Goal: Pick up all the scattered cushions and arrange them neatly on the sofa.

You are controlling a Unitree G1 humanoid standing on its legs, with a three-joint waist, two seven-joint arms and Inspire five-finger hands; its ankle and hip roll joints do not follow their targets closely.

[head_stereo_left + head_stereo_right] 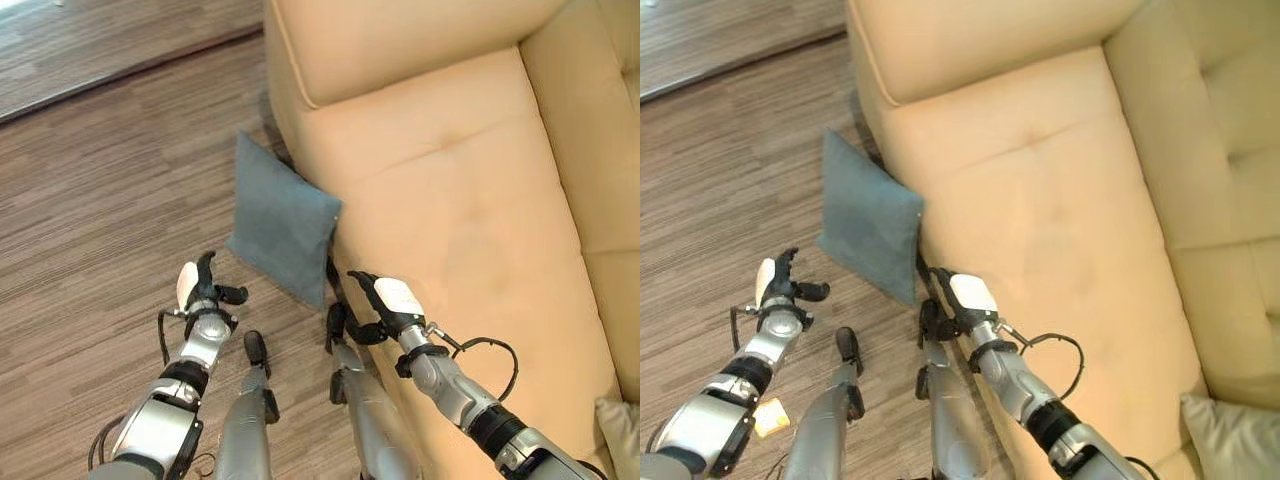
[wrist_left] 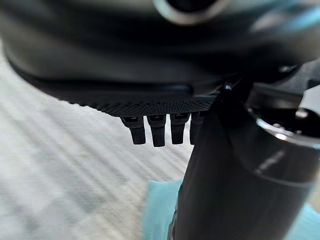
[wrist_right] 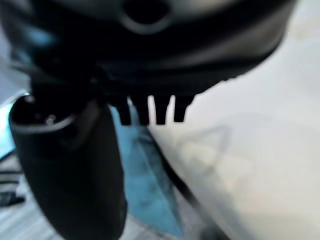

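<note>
A blue-grey cushion (image 1: 280,222) stands on the wooden floor (image 1: 90,200) at centre frame, leaning against the front of the beige sofa (image 1: 450,200); a pale cushion (image 1: 1235,440) lies on the seat at the lower right corner. The left hand (image 1: 198,287) at lower left and the right hand (image 1: 385,300) at lower centre both have relaxed, uncurled fingers and hold nothing; both are just below the blue-grey cushion, apart from it.

Legible text — none showing: no labels, numbers or signs appearing on any surface around the sofa (image 1: 450,190).
</note>
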